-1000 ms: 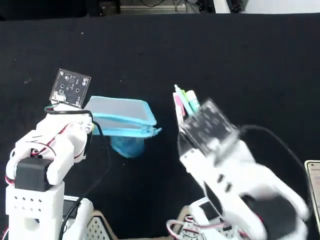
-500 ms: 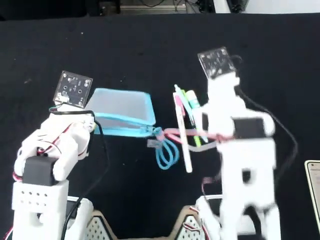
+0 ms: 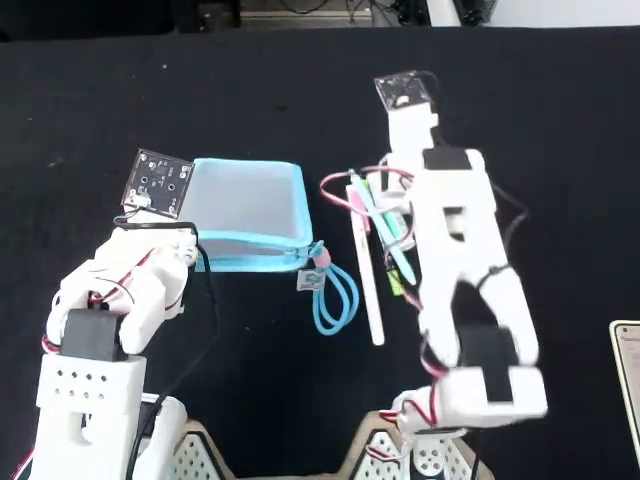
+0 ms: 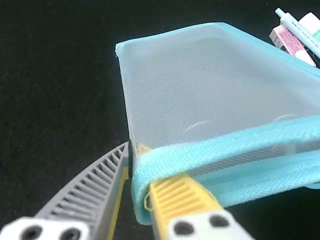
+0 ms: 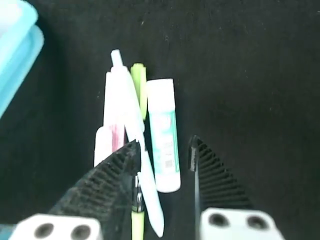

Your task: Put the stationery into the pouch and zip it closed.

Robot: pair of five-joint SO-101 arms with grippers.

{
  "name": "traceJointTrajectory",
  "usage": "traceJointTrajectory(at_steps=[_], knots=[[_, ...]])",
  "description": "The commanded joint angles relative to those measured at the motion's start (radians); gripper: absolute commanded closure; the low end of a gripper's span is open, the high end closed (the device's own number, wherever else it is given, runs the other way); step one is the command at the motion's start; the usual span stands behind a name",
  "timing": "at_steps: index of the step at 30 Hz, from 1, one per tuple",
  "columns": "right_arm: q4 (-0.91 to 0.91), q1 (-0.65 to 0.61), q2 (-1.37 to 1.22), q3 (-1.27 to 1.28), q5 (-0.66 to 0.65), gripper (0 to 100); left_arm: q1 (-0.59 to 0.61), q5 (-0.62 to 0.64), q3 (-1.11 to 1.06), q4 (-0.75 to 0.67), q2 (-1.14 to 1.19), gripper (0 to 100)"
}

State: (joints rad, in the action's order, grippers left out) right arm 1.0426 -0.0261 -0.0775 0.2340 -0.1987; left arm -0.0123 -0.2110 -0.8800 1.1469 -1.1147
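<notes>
A translucent pouch with blue trim lies left of centre, its blue loop strap trailing off the zipper end. My left gripper is shut on the pouch's near corner, the yellow finger on the zipper band and the grey finger outside it. The stationery lies in a bundle to the right: a white ruler, a glue stick, a light blue pen, a green pen and a pink-sleeved eraser. My right gripper hangs open over the bundle, its jaws either side of the glue stick, not touching it.
Black cloth covers the table. A white card-like object sits at the right edge. The right arm covers part of the stationery in the high view. Open cloth lies behind the pouch and to the far right.
The right arm has come down and stretched out over the stationery. The pouch has shifted a little and its blue strap now lies looped on the cloth.
</notes>
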Motion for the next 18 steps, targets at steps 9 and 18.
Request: traceJointTrajectory(at_steps=[9, 18], knots=[[-0.026, 0.014, -0.213, -0.245, -0.011, 84.0, 0.010, 0.008, 0.004, 0.000, 0.002, 97], [-0.020, 0.008, -0.401, -0.387, -0.011, 84.0, 0.010, 0.008, 0.002, 0.000, 0.002, 97]])
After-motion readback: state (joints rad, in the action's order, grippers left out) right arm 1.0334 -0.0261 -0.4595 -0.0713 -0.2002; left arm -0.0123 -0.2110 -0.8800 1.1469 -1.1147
